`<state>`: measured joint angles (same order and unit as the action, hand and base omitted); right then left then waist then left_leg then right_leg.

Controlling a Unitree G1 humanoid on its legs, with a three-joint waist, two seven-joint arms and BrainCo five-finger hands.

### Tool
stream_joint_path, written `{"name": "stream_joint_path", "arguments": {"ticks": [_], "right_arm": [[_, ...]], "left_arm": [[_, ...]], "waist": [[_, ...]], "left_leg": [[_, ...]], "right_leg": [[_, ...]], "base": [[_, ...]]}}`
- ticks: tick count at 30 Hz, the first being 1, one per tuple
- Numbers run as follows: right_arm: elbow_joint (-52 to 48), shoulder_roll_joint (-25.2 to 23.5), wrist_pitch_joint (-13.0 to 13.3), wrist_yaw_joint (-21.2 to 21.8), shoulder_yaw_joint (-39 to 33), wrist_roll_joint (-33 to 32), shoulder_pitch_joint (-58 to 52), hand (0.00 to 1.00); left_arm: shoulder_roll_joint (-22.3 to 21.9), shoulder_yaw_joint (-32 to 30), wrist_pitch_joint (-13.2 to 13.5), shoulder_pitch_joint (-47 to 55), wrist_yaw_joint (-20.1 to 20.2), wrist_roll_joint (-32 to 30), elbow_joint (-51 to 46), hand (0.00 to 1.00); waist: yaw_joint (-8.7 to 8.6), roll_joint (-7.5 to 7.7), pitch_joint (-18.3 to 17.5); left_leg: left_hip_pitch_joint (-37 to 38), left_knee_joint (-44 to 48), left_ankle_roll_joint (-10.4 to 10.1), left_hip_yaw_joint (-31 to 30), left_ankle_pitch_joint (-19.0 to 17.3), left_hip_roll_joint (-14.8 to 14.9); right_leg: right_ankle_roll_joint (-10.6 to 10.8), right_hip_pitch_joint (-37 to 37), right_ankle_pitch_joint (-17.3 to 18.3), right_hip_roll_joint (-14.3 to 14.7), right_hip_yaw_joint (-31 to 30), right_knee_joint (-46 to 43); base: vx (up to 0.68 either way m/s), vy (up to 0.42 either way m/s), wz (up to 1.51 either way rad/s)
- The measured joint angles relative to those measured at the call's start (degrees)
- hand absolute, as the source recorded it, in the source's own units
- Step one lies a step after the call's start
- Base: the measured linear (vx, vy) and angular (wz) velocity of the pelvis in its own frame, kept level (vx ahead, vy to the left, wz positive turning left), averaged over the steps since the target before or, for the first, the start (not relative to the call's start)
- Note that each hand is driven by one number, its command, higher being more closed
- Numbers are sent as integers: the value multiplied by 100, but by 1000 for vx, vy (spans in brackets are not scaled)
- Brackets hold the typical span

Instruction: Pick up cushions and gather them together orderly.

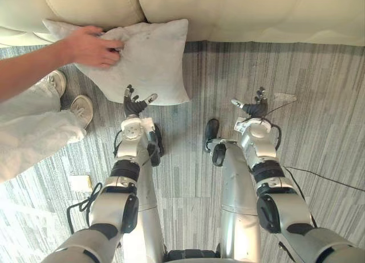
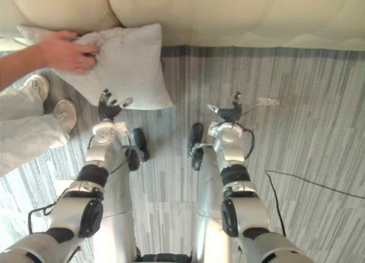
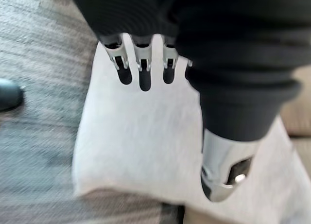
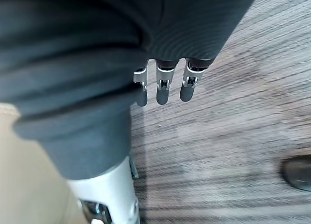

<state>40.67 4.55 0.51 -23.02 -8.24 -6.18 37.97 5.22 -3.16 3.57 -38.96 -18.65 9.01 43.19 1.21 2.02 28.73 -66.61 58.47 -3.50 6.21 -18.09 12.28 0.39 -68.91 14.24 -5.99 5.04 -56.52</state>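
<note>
left hand (image 1: 134,106) by cushion (image 1: 151,60); person's hand (image 1: 92,46) on cushion; right hand (image 1: 255,109) apart

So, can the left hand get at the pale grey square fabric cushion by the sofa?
Probably yes: the left hand is at the near edge of the cushion, nothing between, though a person's hand holds its far corner.

Before me: grey striped carpet floor (image 1: 331,132). Cream sofa (image 1: 239,12) stands along its far edge. White cushion (image 1: 151,57) lies on floor, far side against sofa base. Person's pale shoes (image 1: 82,110) on floor at my left. Small yellowish pad (image 1: 80,183) nearer me. White scrap (image 1: 284,96) at my right.
</note>
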Motion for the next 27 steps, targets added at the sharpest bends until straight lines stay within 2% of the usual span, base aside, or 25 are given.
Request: {"name": "stream_joint_path", "arguments": {"ticks": [3, 9, 10, 12, 13, 14, 16, 24, 27], "right_arm": [[-224, -107, 63, 53, 24, 130, -675, 0], [-360, -253, 111, 222, 55, 160, -1829, 0], [-352, -289, 111, 289, 58, 162, -2276, 0], [-324, -364, 111, 334, 54, 170, -2637, 0], [-213, -407, 112, 407, 57, 177, -2963, 0], [-197, -408, 113, 410, 57, 177, -2979, 0], [142, -469, 92, 526, 88, 291, -3384, 0], [566, -493, -5, 875, 44, 744, -4215, 0], [712, -535, -3, 963, -174, 811, -4320, 0]], "left_arm": [[-228, 96, 3, 573, 9, -43, -99, 0], [-387, 304, 1, 1573, 114, -112, -31, 0], [-420, 305, -2, 1901, 231, -119, 105, 0], [-455, 304, -5, 2197, 297, -169, 209, 0], [-484, 297, -10, 2519, 371, -196, 282, 0], [-486, 297, -9, 2540, 379, -202, 287, 0], [-504, 257, -10, 2972, 513, -322, 416, 0], [-630, 39, -28, 3692, 772, -679, 954, 0], [-623, -57, -71, 3902, 787, -787, 1180, 0]], "waist": [[-16, 2, -23], [-24, 11, -117], [-35, 28, -284], [-37, 47, -493], [-54, 58, -665], [-55, 58, -675], [-50, 77, -999], [-63, 12, -1895], [-58, -39, -2194]], "left_leg": [[644, -385, -49, 7, 99, -64], [2114, -1341, -95, 127, 263, -215], [2541, -1637, -150, 124, 361, -272], [2879, -1874, -167, 138, 423, -297], [3324, -2158, -186, 141, 465, -318], [3365, -2180, -189, 142, 469, -321], [4005, -2669, -197, 191, 544, -352], [5362, -3840, -209, 407, 787, -376], [5866, -4291, -257, 508, 875, -378]], "right_leg": [[-29, 629, -17, -12, 41, 297], [-117, 1977, -106, -43, 79, 1034], [-118, 2408, -128, -42, 121, 1281], [-112, 2731, -137, -42, 151, 1479], [-91, 3181, -152, -32, 205, 1728], [-87, 3218, -154, -32, 210, 1744], [-51, 3837, -212, -1, 253, 2182], [101, 5124, -395, 55, 327, 3346], [66, 5570, -517, 112, 327, 3762]], "base": [[-31, -34, 9], [22, -56, 2], [75, -42, 8], [116, -14, 7], [133, -5, 5], [130, 3, 5], [124, 5, -1], [122, 31, -3], [147, 26, -8]]}}
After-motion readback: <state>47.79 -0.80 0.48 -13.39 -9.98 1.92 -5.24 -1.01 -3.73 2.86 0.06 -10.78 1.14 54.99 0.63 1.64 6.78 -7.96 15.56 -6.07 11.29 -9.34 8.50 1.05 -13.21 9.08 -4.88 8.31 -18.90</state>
